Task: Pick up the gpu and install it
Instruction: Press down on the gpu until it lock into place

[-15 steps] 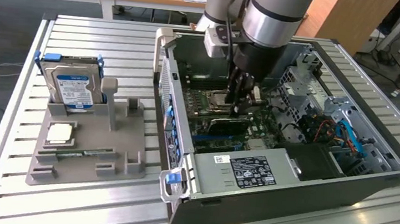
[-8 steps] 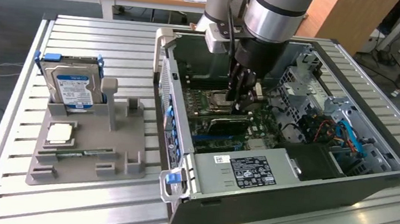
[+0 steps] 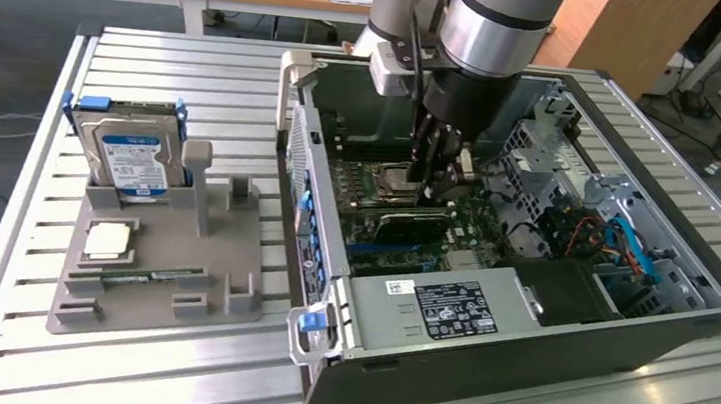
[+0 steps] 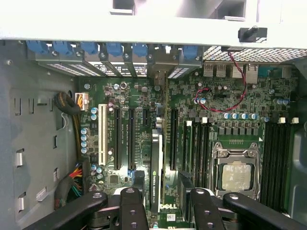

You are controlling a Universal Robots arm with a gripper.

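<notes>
The thin black expansion card, the gpu (image 4: pixel 155 163), stands on edge in a long slot of the green motherboard (image 4: pixel 230 110), inside the open dark computer case (image 3: pixel 490 377) on the slatted metal table (image 3: pixel 115 367). The black claw (image 4: pixel 165 194) hangs just above it, released, with one finger on either side and nothing held. The card looks to be at the seating stage, so good work here means even downward pressure along its top edge, keeping it square to the slot and the fingers clear of neighbouring sockets.
</notes>
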